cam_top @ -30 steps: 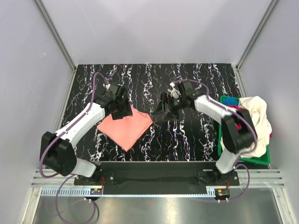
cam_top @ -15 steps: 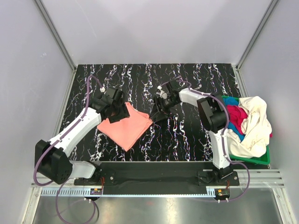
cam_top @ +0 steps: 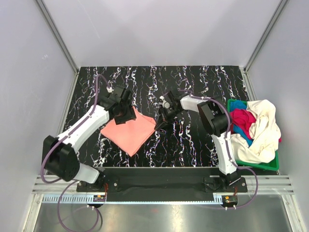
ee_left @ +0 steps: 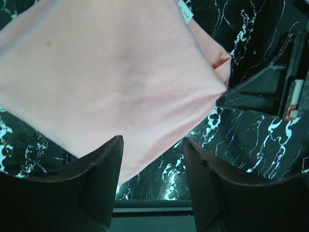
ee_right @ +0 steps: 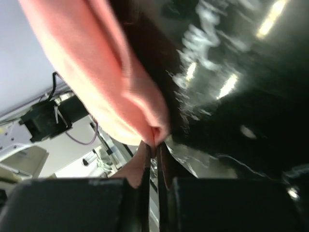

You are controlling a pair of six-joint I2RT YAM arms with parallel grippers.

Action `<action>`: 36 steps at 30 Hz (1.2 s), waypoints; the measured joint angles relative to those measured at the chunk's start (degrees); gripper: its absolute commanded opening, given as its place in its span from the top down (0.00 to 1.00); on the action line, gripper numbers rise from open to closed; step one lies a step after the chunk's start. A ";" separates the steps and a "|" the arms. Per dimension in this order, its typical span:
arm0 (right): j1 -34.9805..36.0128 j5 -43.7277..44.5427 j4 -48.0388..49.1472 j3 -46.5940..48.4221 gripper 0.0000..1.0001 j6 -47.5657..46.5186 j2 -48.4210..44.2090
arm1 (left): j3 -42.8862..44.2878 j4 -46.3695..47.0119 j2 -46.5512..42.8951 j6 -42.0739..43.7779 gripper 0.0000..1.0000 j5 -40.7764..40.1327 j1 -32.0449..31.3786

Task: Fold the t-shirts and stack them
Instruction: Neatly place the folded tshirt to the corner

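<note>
My right fingers [cam_top: 158, 124] pinch the right corner of the folded pink shirt [cam_top: 129, 131], flat on the desk [cam_top: 193, 145]; my left fingers [cam_top: 126, 116] hang spread above its far edge.

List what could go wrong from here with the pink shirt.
1. The right end effector pinches only the very corner of the pink shirt, so the cloth may slip out when pulled.
2. The left end effector is open over the shirt and grips nothing, so a pull might drag the whole shirt or undo its fold.
</note>
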 measured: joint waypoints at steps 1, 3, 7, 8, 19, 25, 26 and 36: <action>-0.09 0.76 1.53 -1.68 1.00 1.27 -0.63 | 0.98 -0.11 1.27 0.37 0.43 0.20 0.00; -0.31 1.60 4.61 -7.17 1.00 4.87 -3.21 | 3.17 0.09 4.35 0.94 0.43 0.57 -0.04; 0.35 7.13 12.41 -23.32 0.99 13.57 -14.80 | 7.48 0.24 11.06 2.03 0.43 1.60 -0.48; 1.11 9.05 14.47 -27.54 0.93 16.20 -18.25 | 8.83 0.11 12.85 2.38 0.43 1.79 -0.81; 6.40 17.14 20.74 -39.65 0.00 26.84 -37.11 | 23.02 -4.24 26.27 4.02 0.42 0.09 -11.61; -2.71 20.52 14.69 -39.98 0.00 20.00 -44.09 | 25.68 -8.70 28.44 1.01 0.45 -5.22 -18.75; -3.72 20.61 14.32 -40.04 0.00 19.15 -43.89 | 26.38 -9.84 29.35 0.35 0.45 -6.19 -19.67; -6.10 19.54 11.98 -40.89 0.36 15.52 -40.15 | 34.47 -17.90 40.28 -3.45 0.48 -13.60 -21.55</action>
